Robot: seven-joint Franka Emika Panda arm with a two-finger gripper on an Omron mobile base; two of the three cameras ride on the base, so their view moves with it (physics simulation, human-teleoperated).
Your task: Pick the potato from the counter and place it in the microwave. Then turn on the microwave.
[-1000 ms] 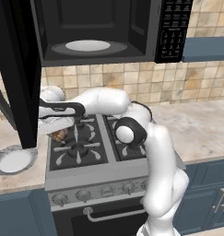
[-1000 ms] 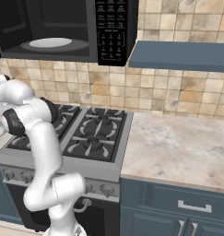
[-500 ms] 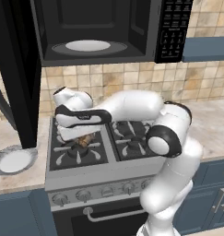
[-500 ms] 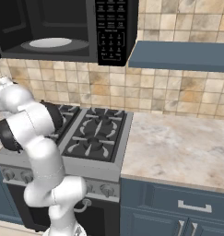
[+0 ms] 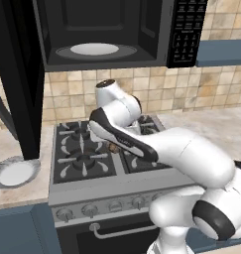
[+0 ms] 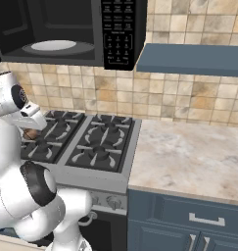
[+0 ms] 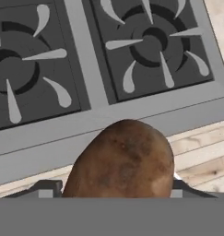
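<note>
Here the gripper (image 7: 114, 192) is clamping the potato (image 7: 122, 161) between its jaws, spread wide around the brown, mottled lump, and is carrying it above the black gas stove (image 5: 82, 149), over the middle of the burners toward the near edge. In the left base view the potato (image 5: 112, 147) is peeking out just under the white arm (image 5: 142, 144), and in the right base view it (image 6: 30, 134) is showing beside the arm's white wrist at the left. Up above, the microwave (image 5: 107, 34) is standing with its door (image 5: 15, 79) swung open to the left, a white plate (image 5: 94, 49) lying on its turntable inside, and a white plate (image 5: 14, 172) is sitting on the counter (image 5: 18, 191) left of the stove.
</note>
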